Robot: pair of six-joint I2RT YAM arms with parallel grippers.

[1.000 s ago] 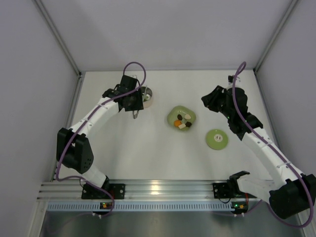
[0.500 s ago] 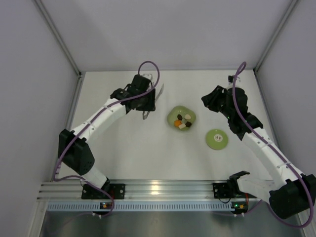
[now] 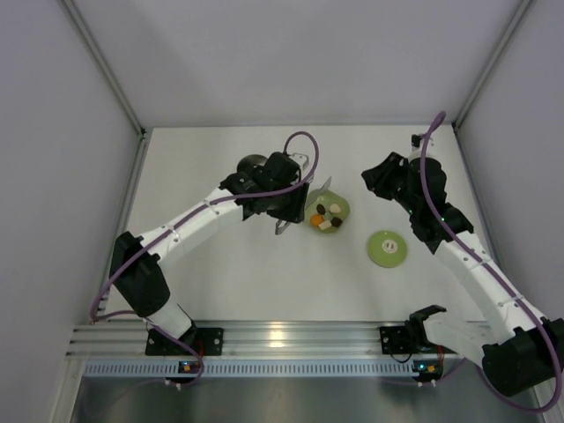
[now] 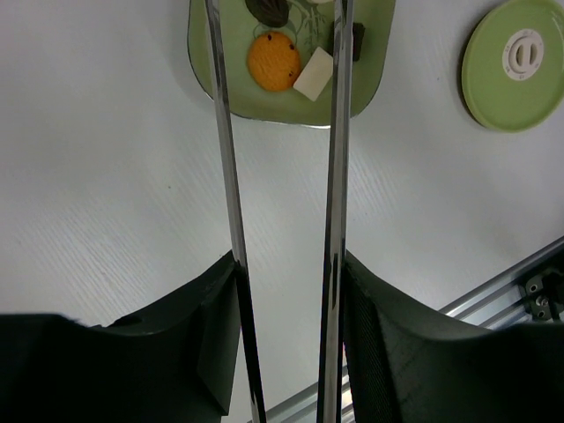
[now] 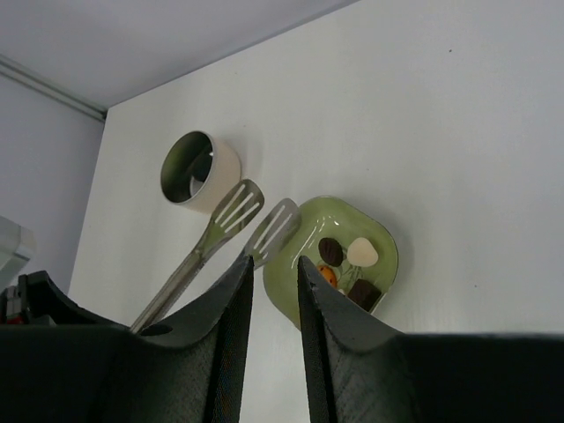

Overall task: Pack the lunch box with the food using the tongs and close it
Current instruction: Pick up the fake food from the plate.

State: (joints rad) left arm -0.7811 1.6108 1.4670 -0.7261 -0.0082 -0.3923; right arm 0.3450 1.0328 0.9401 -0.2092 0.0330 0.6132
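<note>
Pinched between the left gripper's (image 4: 286,264) black fingers (image 4: 216,352) are the tongs (image 4: 337,132), gripped on their rear part so that both thin silver arms run forward side by side, apart from each other, toward the green dish (image 4: 198,53). From the left wrist, the arms cross the dish's near rim and leave the top of the view, with an orange piece (image 4: 274,61) and a cream-white piece (image 4: 313,73) of the food lying in the dish between them; a dark piece (image 4: 269,9) sits further in. Seen from the right wrist, the tongs (image 5: 220,229) end in two slotted flat tips, one over the dish's (image 5: 388,247) edge and the other just outside it, toward the lunch box (image 5: 198,172). That small round container stands open on the white table (image 3: 264,273), close to the tips but apart from them, its steel inside showing. Its light-green lid (image 3: 387,248) lies flat on the table on the far side of the dish from the box, well apart from both grippers. On the right gripper (image 5: 273,264) the jaws stand slightly parted with nothing between them, raised above the table and facing the dish from the right.
</note>
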